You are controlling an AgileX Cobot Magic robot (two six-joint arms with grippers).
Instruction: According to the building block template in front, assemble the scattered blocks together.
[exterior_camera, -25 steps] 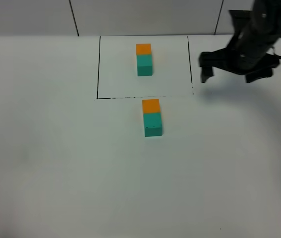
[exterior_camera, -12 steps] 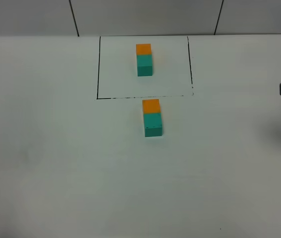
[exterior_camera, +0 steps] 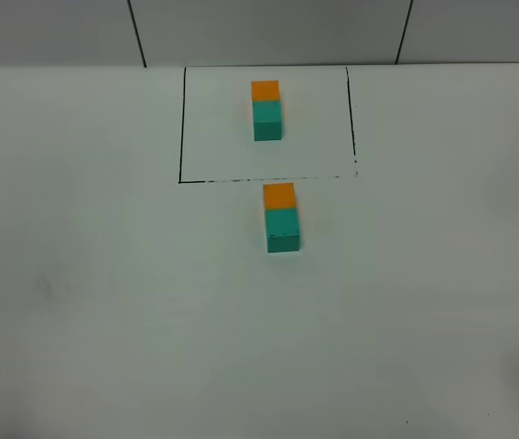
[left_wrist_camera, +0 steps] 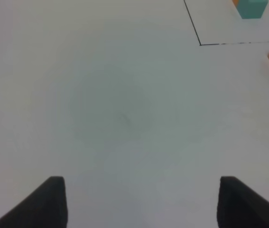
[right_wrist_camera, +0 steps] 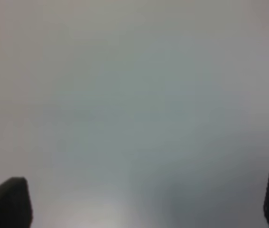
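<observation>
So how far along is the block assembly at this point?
It looks done: the orange block sits joined to the teal block just below the drawn frame, matching the template pair in colour order. Nothing is in hand; the left gripper and right gripper are open over bare table. Nothing visible remains.

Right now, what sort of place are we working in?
Probably a lab test bench: a bare white table, a thin black drawn rectangle framing the orange-teal template, and the matching loose blocks just outside it.
</observation>
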